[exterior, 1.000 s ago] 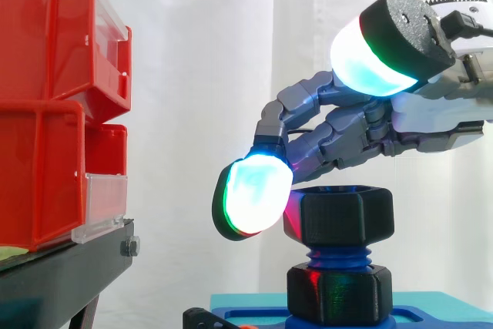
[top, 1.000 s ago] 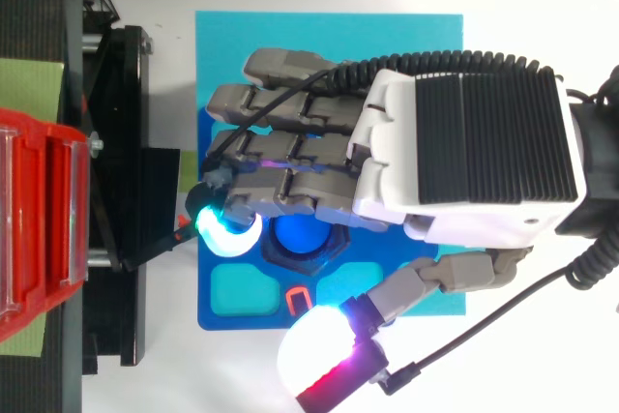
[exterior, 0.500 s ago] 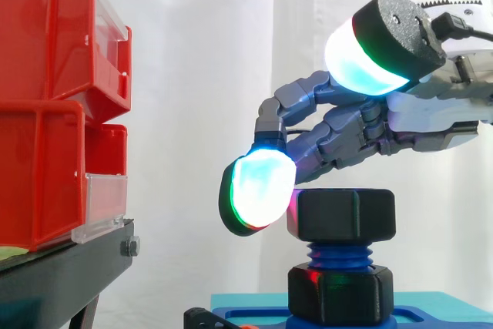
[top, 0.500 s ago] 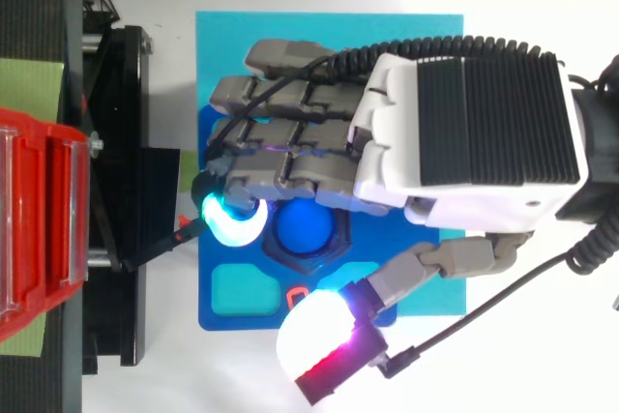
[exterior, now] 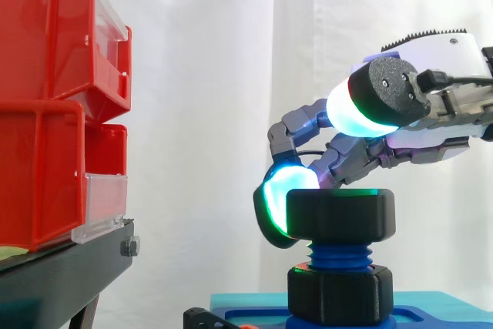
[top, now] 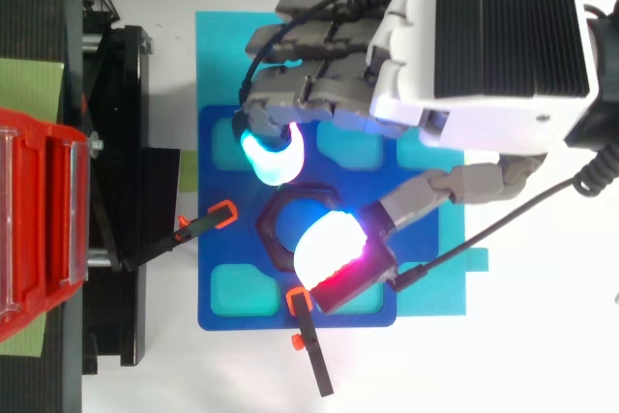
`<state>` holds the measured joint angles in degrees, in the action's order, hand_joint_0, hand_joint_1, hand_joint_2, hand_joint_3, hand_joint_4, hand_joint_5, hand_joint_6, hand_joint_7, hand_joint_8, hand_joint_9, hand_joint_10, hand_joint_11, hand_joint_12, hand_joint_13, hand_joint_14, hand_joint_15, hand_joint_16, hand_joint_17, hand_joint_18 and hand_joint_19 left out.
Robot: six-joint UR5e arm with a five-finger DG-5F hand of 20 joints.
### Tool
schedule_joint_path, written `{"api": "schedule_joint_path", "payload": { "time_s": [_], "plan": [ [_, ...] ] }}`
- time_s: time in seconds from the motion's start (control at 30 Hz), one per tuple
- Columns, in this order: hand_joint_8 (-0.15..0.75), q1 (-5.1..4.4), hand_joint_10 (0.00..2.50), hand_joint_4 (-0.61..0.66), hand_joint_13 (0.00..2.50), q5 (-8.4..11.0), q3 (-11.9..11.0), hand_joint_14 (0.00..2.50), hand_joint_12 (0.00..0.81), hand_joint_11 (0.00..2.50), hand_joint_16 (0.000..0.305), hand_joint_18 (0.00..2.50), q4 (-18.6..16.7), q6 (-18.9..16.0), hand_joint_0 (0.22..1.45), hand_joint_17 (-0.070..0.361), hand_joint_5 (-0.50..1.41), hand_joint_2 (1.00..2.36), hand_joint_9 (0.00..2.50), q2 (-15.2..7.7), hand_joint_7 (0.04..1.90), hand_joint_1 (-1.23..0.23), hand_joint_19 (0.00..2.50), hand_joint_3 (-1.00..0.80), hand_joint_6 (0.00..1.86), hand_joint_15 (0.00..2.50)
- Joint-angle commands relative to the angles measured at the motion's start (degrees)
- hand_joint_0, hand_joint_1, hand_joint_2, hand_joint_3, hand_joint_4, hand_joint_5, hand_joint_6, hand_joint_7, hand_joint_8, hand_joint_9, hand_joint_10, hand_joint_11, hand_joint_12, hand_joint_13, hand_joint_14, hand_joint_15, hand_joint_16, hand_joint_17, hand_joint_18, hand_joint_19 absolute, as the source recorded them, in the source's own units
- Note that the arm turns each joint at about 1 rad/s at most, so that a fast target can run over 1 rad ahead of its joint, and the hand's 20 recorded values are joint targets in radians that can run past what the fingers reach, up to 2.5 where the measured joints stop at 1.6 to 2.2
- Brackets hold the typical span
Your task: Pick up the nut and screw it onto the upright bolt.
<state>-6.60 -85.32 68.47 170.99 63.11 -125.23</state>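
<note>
The hand reaches in level from the right above the bolt, palm down, its fingers curled forward and downward; one glowing fingertip hangs at the height of the nut, at its far left side, partly hidden behind it and either touching or just beside it; the thumb pad floats clear above the nut's top on the near side; the hand grips nothing.

The side view shows the nut seated on the blue threads of the upright bolt, with exposed thread between it and a black hex collar at the bolt's foot; it also shows the gap between thumb and nut. The top view shows the back of the hand lying far and right of the nut, the thumb pad covering the nut's near right part, and the fingertip just beyond its far edge. There too the blue plate holding the bolt rests on a teal mat, with two orange-tipped clamps on its left and near edges.

Red bins on a black stand stand well apart to the left.
</note>
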Motion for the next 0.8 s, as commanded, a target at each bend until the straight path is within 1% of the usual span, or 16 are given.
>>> {"api": "schedule_joint_path", "payload": {
  "time_s": [0.0,0.03,0.1,0.17,0.27,0.33,0.4,0.43,0.47,0.5,0.53,0.57,0.6,0.67,0.7,0.77],
  "plan": [
    [0.296,0.63,0.0,0.26,0.45,-0.37,0.0,0.0,0.308,0.0,0.044,0.34,0.13,0.0,0.51,0.099,-0.03,1.0,0.68,0.07,1.44,-0.29,0.0,-0.5,0.51,0.0],
    [0.298,1.06,0.0,0.25,0.46,-0.98,0.0,0.0,0.308,0.0,0.044,0.34,0.13,0.0,0.51,0.099,-0.03,1.0,0.68,0.07,1.43,-0.29,0.0,-0.5,0.51,0.0],
    [0.297,1.15,0.0,0.25,0.47,-1.16,0.0,0.0,0.305,0.0,0.044,0.35,0.13,0.0,0.52,0.098,-0.03,1.0,0.7,0.07,1.44,-0.29,0.0,-0.5,0.52,0.0],
    [0.299,1.68,0.0,0.25,0.47,-2.39,0.0,0.0,0.303,0.0,0.043,0.35,0.13,0.0,0.52,0.097,-0.02,1.0,0.72,0.25,1.44,-0.29,0.0,-0.5,0.51,0.0],
    [0.302,2.12,0.0,0.25,0.47,-3.18,0.0,0.0,0.301,0.0,0.043,0.36,0.75,0.09,0.52,0.096,-0.02,1.0,0.74,0.78,1.45,-0.29,0.0,-0.5,0.51,0.0],
    [0.299,2.29,0.0,0.25,0.48,-3.36,-0.09,0.0,0.298,0.0,0.042,0.36,1.19,0.09,0.52,0.095,-0.01,1.0,0.76,1.13,1.46,-0.28,0.0,-0.5,0.51,0.0],
    [0.299,2.56,0.0,0.25,0.48,-3.36,-0.71,0.0,0.298,0.0,0.042,0.37,1.36,0.0,0.52,0.095,-0.02,1.0,0.76,2.09,1.45,-0.28,0.0,-0.5,0.5,0.0],
    [0.287,2.65,0.0,0.26,0.43,-3.44,-0.97,0.0,0.309,0.0,0.043,0.32,1.36,0.0,0.52,0.097,-0.06,1.0,0.7,2.27,1.3,-0.28,0.0,-0.5,0.5,0.0],
    [0.274,2.82,0.0,0.26,0.41,-3.44,-0.97,0.0,0.313,0.0,0.044,0.29,1.36,0.0,0.51,0.099,-0.07,1.0,0.65,2.36,1.24,-0.27,0.0,-0.5,0.5,0.0],
    [0.268,3.09,0.0,0.27,0.33,-3.53,-1.76,0.0,0.332,0.0,0.047,0.2,1.71,0.18,0.51,0.105,-0.1,1.0,0.56,2.62,1.14,-0.26,0.0,-0.5,0.5,0.0],
    [0.26,3.17,0.0,0.28,0.24,-3.62,-1.94,0.0,0.344,0.0,0.049,0.11,1.89,0.18,0.5,0.111,-0.14,1.0,0.45,2.62,1.01,-0.24,0.0,-0.5,0.5,0.0],
    [0.26,3.53,0.0,0.27,0.23,-3.97,-3.08,0.0,0.348,0.0,0.05,0.09,2.15,0.09,0.5,0.113,-0.15,1.0,0.43,2.62,0.97,-0.24,0.0,-0.5,0.5,0.0],
    [0.256,3.88,0.0,0.25,0.18,-4.59,-4.13,0.0,0.356,0.0,0.051,0.04,2.33,0.09,0.49,0.115,-0.17,1.0,0.38,2.62,0.86,-0.23,0.0,-0.5,0.5,0.0],
    [0.247,3.96,0.0,0.22,0.15,-5.03,-4.66,0.0,0.355,0.0,0.052,0.0,2.33,0.09,0.49,0.116,-0.18,1.0,0.34,2.53,0.78,-0.22,0.0,-0.5,0.5,0.0],
    [0.243,4.14,0.0,0.21,0.13,-6.43,-5.54,0.0,0.356,0.0,0.053,0.0,2.15,0.18,0.49,0.118,-0.19,1.0,0.32,2.53,0.75,-0.22,0.0,-0.5,0.5,0.0],
    [0.239,4.14,0.0,0.21,0.11,-8.63,-5.63,0.0,0.357,0.0,0.053,0.0,1.89,0.18,0.49,0.119,-0.19,1.0,0.31,2.53,0.71,-0.21,0.0,-0.5,0.5,0.0]
  ]
}}
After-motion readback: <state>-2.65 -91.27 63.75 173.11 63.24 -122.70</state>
